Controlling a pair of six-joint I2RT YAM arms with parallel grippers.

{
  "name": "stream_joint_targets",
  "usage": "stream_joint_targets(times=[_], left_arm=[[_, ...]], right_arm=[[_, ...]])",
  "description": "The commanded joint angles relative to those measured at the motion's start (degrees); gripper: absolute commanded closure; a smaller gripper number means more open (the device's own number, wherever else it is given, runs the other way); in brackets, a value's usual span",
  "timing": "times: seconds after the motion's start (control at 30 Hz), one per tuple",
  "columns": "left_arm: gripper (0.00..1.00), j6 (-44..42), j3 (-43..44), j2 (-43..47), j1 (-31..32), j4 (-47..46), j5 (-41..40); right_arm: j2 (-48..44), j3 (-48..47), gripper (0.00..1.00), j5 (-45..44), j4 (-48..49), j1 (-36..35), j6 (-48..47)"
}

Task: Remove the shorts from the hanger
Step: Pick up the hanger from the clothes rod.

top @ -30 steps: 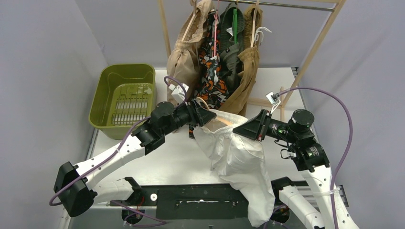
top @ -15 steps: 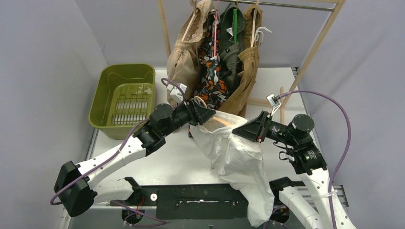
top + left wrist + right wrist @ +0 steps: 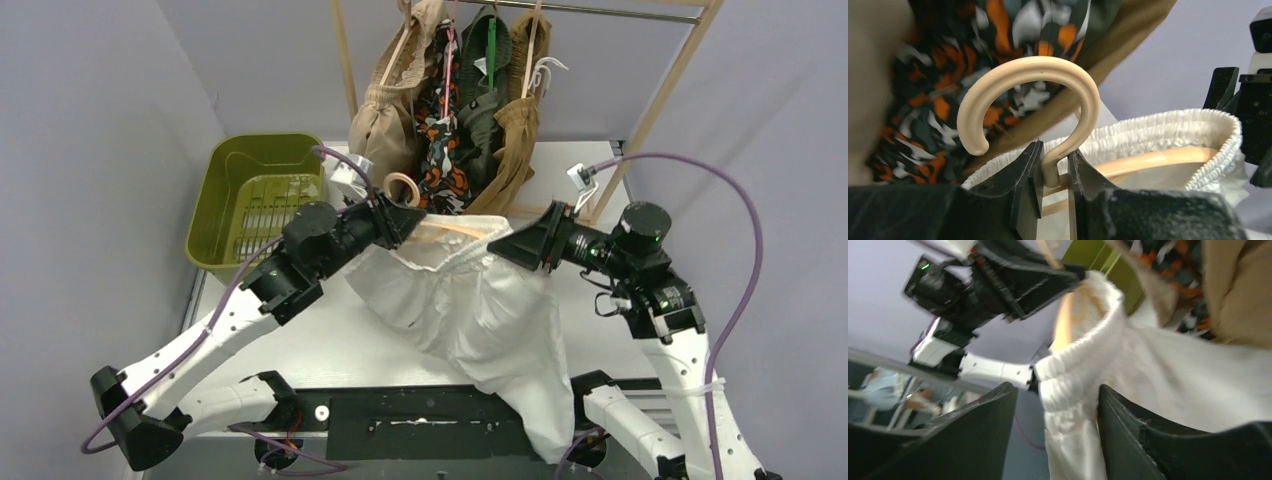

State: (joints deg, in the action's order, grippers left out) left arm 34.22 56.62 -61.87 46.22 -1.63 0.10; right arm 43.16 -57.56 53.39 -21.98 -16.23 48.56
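Note:
The white shorts [image 3: 470,310] hang between my two arms over the table, their gathered waistband [image 3: 1158,130] stretched around a beige hanger [image 3: 452,231]. My left gripper [image 3: 403,214] is shut on the neck of the hanger's hook [image 3: 1048,70], just below the curve. My right gripper [image 3: 506,246] stands open at the waistband's right end. In the right wrist view the bunched white waistband [image 3: 1073,375] lies between the spread fingers of the right gripper [image 3: 1057,388], against the right one and apart from the left. The shorts' legs trail down past the table's near edge.
Beige shorts [image 3: 385,120], camouflage shorts [image 3: 440,140], dark olive shorts [image 3: 485,110] and brown shorts [image 3: 515,140] hang on hangers from a rail [image 3: 600,10] in a wooden frame [image 3: 655,110] right behind the grippers. A green basket [image 3: 225,165] stands at the left.
The left gripper has shut on the hanger's hook and pulled it up and left. The right gripper has opened. The white waistband now stretches wider between the arms.

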Motion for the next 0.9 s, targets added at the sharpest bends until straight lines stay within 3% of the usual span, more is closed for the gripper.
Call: stream_joint_targets(times=[0.0,0.1,0.23,0.4,0.57,0.73,0.87], left_arm=[[1.0,-14.28,14.82,6.55,-0.07,9.24,-15.18],[1.0,-20.08,20.28,8.13,-0.01,13.57,-20.99],[1.0,-23.14,23.74,7.96,-0.01,18.69,-22.16],[1.0,-18.05,19.82,6.12,-0.03,22.34,-17.32],[1.0,-10.09,11.02,3.96,1.23,21.02,-14.89],[1.0,-7.21,7.12,1.2,4.88,19.12,-17.07],[1.0,-7.77,6.75,0.27,6.53,18.99,-19.43]], right_arm=[[7.04,-18.54,0.35,-12.96,-15.94,-0.44,-15.58],[10.9,-28.41,0.25,-21.78,-23.31,-0.48,-19.09],[10.95,-32.51,0.17,-25.85,-24.27,-0.48,-20.3],[5.85,-23.69,0.16,-25.64,-20.25,-0.45,-16.04],[1.39,-14.21,0.19,-29.28,-22.54,-0.55,-12.46],[1.52,-9.5,0.24,-30.13,-24.56,-1.06,-8.96],[2.06,-10.03,0.25,-37.06,-25.78,-3.41,-8.29]])
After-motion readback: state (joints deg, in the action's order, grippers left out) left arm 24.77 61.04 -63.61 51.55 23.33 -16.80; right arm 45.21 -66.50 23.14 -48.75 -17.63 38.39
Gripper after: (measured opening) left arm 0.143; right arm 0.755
